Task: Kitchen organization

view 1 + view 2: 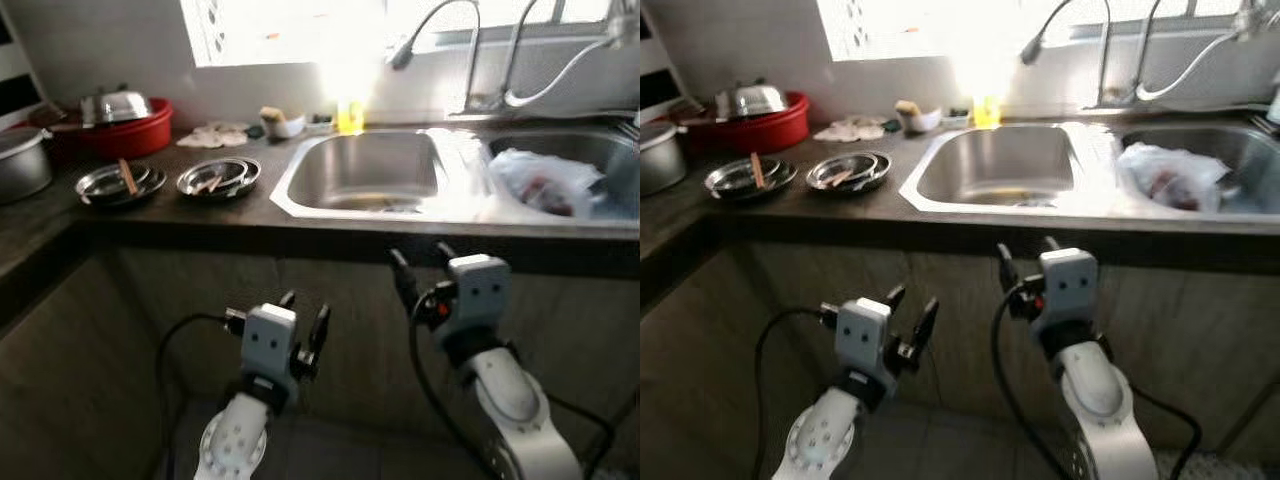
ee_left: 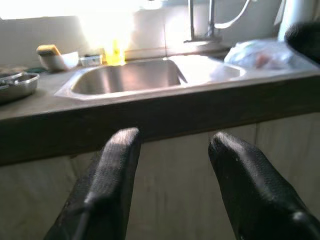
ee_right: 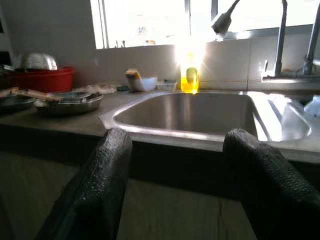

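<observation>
both my left pincer (image 1: 303, 312) and right pincer (image 1: 418, 262) hang apart, empty, in front of the table (image 1: 170, 210) edge. dishes (image 1: 218, 177) sit left of the sink (image 1: 370, 170); moving blind risks knocking fingers on that edge.

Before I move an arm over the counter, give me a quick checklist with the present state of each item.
1. Left pincer open and holding nothing: ok.
2. Right pincer open and holding nothing: ok.
3. Both pincers in front of the countertop edge, touching nothing: ok.
4. Left sink basin free of dishes: ok.
5. Right sink basin free: not ok, a plastic bag lies in it.
6. Contents of the two steel plates: cannot tell; something thin lies on each.
</observation>
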Robot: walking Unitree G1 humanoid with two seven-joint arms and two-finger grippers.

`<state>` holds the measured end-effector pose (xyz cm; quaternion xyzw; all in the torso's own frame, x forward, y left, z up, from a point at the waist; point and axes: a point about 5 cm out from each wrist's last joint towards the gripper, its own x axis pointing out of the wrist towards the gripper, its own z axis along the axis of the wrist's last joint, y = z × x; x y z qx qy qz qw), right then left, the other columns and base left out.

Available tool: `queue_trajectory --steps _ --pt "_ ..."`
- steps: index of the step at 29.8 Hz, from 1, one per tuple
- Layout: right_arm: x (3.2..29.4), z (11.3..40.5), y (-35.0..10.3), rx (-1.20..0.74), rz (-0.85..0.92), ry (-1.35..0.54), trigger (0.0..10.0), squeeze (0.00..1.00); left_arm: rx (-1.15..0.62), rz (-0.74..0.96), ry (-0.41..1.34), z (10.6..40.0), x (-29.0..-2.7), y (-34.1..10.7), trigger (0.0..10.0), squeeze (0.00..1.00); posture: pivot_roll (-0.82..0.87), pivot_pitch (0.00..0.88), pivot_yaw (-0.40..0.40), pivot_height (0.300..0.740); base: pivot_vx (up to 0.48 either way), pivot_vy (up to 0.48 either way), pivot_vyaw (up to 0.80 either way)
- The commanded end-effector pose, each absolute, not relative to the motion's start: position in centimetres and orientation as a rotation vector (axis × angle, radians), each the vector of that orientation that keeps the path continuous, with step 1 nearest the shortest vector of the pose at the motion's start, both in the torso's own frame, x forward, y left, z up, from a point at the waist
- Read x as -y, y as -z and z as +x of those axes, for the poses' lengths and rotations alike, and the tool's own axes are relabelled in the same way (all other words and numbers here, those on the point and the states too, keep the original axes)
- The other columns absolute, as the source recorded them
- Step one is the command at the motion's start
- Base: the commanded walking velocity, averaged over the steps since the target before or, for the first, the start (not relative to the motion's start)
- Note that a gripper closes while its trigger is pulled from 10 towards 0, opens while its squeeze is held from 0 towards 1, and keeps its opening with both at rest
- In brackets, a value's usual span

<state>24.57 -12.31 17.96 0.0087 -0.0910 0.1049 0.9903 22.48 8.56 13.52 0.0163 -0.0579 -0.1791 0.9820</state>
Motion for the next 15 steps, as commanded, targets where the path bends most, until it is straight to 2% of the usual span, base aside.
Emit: queue_trajectory --steps 1,5,11,15 --pt "11.91 24.61 -18.35 0.201 0.009 -0.229 10.0 0.0 0.116 0.048 0.351 22.57 -8.88 -13.68 10.0 0.0 0.03 0.02 0.03 0.74 0.0 0.0 0.0" --pt "11.79 24.58 -18.31 0.202 0.003 -0.232 10.0 0.0 0.107 0.051 0.358 22.55 -8.82 -13.53 10.0 0.0 0.03 0.02 0.032 0.74 0.0 0.0 0.0" --pt "11.79 24.6 -18.2 0.199 -0.005 -0.233 10.0 0.0 0.109 0.058 0.366 22.56 -8.71 -13.51 10.0 0.0 0.03 0.02 0.031 0.74 0.0 0.0 0.8" --pt "11.75 24.63 -18.18 0.2 -0.008 -0.236 10.0 0.0 0.11 0.062 0.369 22.58 -8.7 -13.5 10.0 0.0 0.03 0.019 0.03 0.74 0.328 0.0 0.8"
